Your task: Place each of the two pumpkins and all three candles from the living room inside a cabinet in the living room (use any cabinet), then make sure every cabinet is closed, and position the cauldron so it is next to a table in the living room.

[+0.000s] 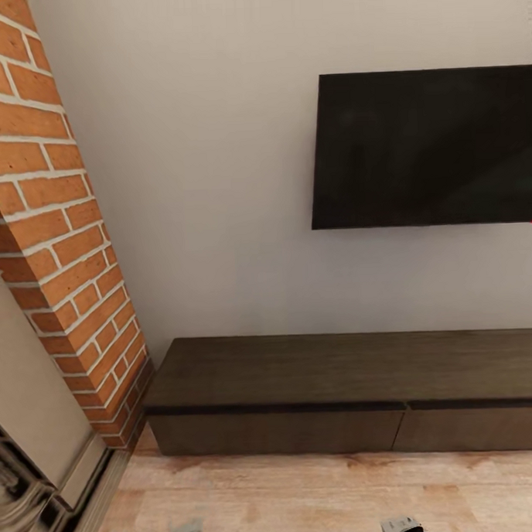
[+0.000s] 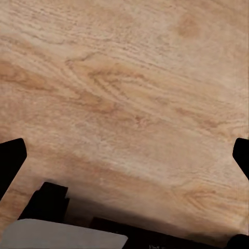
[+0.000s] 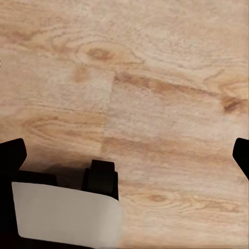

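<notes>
long low dark-brown wood cabinet (image 1: 349, 394) at 12 o'clock, drawers closed | left gripper (image 2: 127, 155) fingers spread wide, empty | right gripper (image 3: 127, 155) likewise, over pale wood floor (image 3: 155, 78)

A plain pale grey wall (image 1: 216, 183) fills the head view, with a black flat-screen television (image 1: 427, 147) mounted on it at the right. On the left a red brick chimney breast (image 1: 55, 229) slants down to the floor, and beside it stands what may be a pale stone fireplace surround (image 1: 28, 400). The floor is light wood planking (image 1: 307, 496) with visible grain and knots, evenly lit without strong shadows.
</notes>
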Motion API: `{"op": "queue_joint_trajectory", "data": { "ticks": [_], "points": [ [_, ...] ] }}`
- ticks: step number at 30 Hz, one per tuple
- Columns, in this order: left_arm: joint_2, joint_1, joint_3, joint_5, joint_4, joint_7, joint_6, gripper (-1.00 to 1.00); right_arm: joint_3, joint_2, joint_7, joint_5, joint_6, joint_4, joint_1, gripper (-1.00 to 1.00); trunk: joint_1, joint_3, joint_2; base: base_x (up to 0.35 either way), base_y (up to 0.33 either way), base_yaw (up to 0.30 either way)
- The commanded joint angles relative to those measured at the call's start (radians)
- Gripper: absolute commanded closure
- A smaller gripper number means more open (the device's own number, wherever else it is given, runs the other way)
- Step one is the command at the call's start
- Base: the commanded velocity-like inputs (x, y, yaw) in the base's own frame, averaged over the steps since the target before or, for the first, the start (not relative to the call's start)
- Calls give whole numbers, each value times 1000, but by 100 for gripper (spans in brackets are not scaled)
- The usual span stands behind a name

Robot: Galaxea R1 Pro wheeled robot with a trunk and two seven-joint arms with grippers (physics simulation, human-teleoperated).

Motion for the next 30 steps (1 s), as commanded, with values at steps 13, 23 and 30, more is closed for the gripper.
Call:
{"op": "queue_joint_trajectory", "data": {
  "ticks": [13,23,30],
  "points": [
    [40,106,-6,10,1,4,-1,-100,9,0,1,-9,-35,79,5,-100,-50,59,91,0,0,0],
    [99,146,-6,54,1,4,-1,-100,7,-2,0,-7,-45,101,41,-100,-88,92,161,0,0,0],
    [100,147,-7,61,0,-4,1,-100,7,-2,0,-7,-46,103,85,-100,-115,114,210,0,0,0]
  ]
}}
